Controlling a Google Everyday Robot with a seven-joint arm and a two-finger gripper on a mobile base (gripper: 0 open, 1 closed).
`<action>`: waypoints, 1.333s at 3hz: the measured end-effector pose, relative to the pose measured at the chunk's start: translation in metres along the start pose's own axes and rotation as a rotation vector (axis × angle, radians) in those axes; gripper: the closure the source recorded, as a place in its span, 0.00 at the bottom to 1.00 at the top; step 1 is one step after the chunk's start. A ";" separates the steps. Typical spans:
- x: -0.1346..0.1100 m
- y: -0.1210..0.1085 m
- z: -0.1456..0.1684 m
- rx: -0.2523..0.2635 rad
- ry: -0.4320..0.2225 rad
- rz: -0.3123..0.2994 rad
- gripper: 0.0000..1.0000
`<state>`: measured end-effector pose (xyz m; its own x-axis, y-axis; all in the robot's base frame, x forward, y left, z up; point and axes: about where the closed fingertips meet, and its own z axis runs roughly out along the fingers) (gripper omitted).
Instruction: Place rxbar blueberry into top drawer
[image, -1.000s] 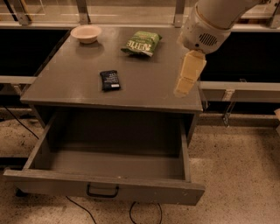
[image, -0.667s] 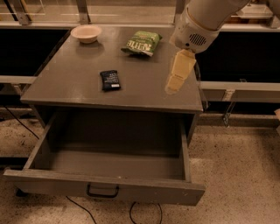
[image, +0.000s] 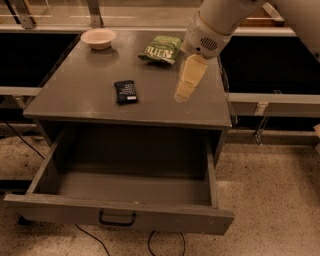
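Observation:
The rxbar blueberry (image: 125, 91), a small dark flat bar with white lettering, lies on the grey cabinet top (image: 85, 90), left of centre. The top drawer (image: 125, 215) is pulled wide open below, with a dark handle (image: 117, 219) on its front panel, and nothing shows inside it. My gripper (image: 184, 90) hangs from the white arm above the right part of the cabinet top, to the right of the bar and apart from it. It holds nothing.
A green crinkled chip bag (image: 161, 48) lies at the back of the cabinet top, close to my arm. A pale bowl (image: 98, 38) sits at the back left. Dark cables (image: 90, 237) run on the speckled floor under the drawer.
My arm and gripper have moved left over the cabinet top, toward the bar. The bar, bag, bowl and drawer have not moved.

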<state>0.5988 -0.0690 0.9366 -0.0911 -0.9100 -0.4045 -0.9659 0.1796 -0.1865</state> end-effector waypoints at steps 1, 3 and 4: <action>-0.016 -0.012 0.018 -0.071 -0.008 0.024 0.00; -0.021 -0.016 0.027 -0.086 -0.051 0.058 0.00; -0.029 -0.024 0.040 -0.131 -0.076 0.106 0.00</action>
<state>0.6344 -0.0317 0.9172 -0.1798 -0.8568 -0.4833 -0.9757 0.2177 -0.0230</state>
